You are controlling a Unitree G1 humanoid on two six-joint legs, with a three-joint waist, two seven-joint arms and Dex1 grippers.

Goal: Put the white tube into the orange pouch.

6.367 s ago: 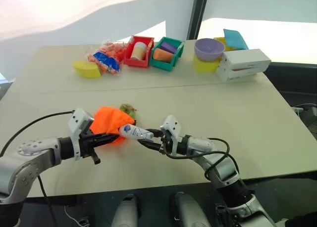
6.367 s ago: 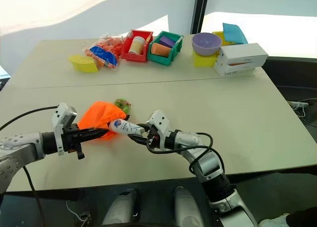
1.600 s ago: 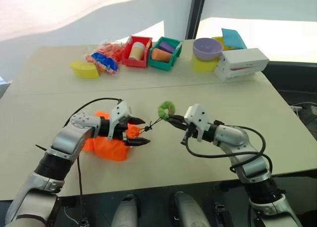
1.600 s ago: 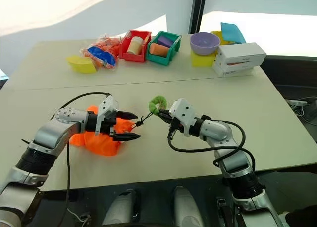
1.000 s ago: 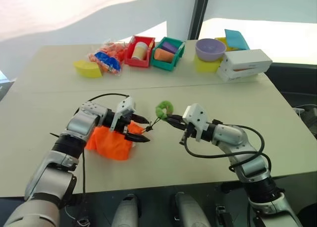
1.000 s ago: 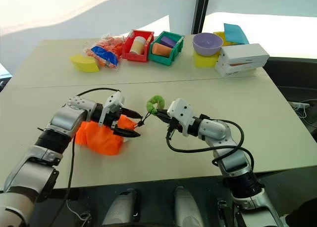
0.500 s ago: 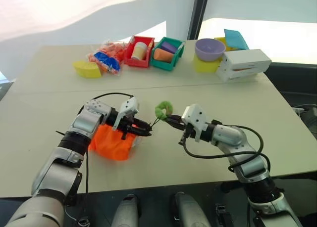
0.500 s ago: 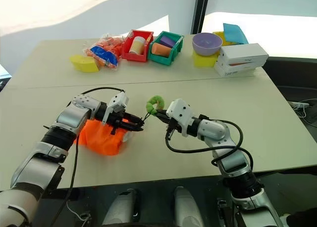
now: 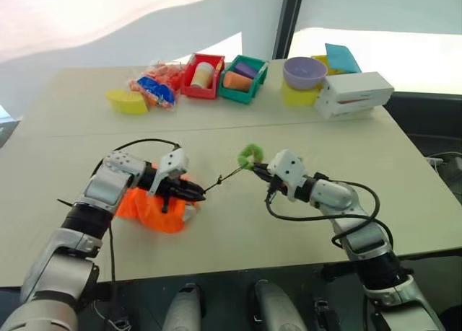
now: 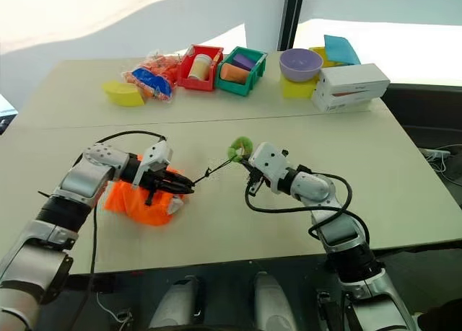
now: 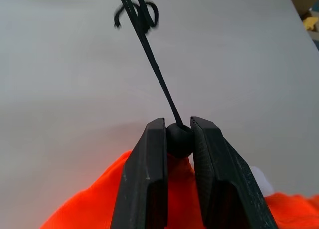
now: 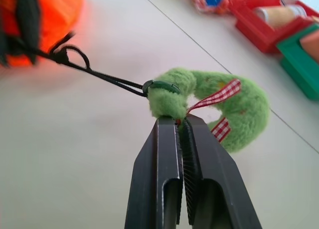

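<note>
Showing only a white sliver (image 11: pixel 259 175), the orange pouch (image 9: pixel 155 210) hides its contents.

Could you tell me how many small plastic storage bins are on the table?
2, side by side at the far edge of the table: the red bin on the left and the green bin right beside it. None appears hidden.

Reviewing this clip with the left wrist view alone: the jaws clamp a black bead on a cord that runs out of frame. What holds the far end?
Observer: The right gripper, jaws shut on the fuzzy green ring at the cord's end.
Operator: Is the line slack over there?
Observer: No, the cord runs straight from the orange pouch to the ring.
Operator: What else is out?
Observer: A red bin and a green bin, far back on the table.
</note>
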